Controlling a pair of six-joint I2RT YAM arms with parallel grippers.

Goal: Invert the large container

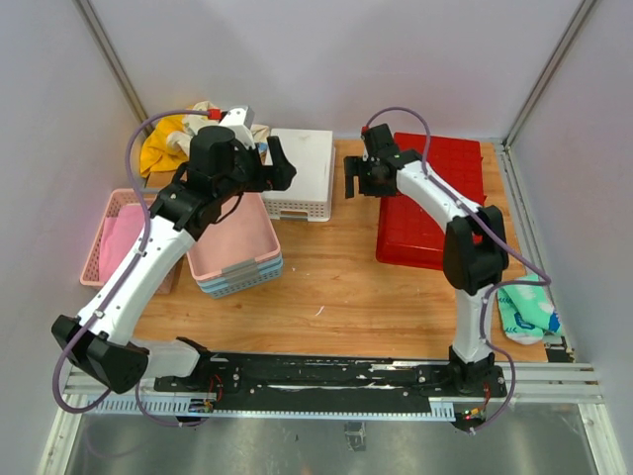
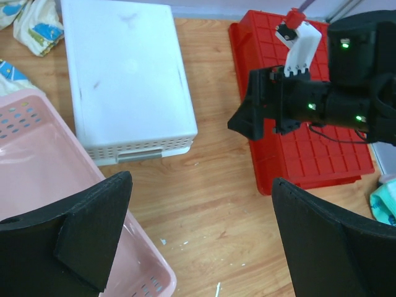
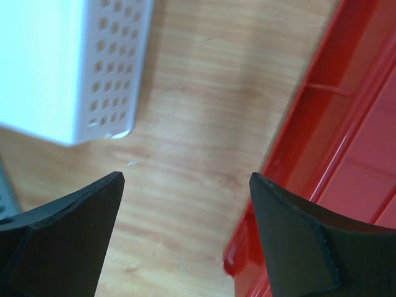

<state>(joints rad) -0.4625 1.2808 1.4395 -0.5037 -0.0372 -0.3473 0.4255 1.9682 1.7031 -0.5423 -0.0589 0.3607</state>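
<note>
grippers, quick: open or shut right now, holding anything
Left gripper: open, holding nothing.
Right gripper: open, holding nothing, at the edge of the large red bin.

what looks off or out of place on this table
Two bins lie bottom-up: the white basket, solid base facing up, and the large red container, its grid-ribbed underside showing. The pink basket beside them sits upright. A patterned cloth lies crumpled at the far right. Nothing looks spilled or broken.
</note>
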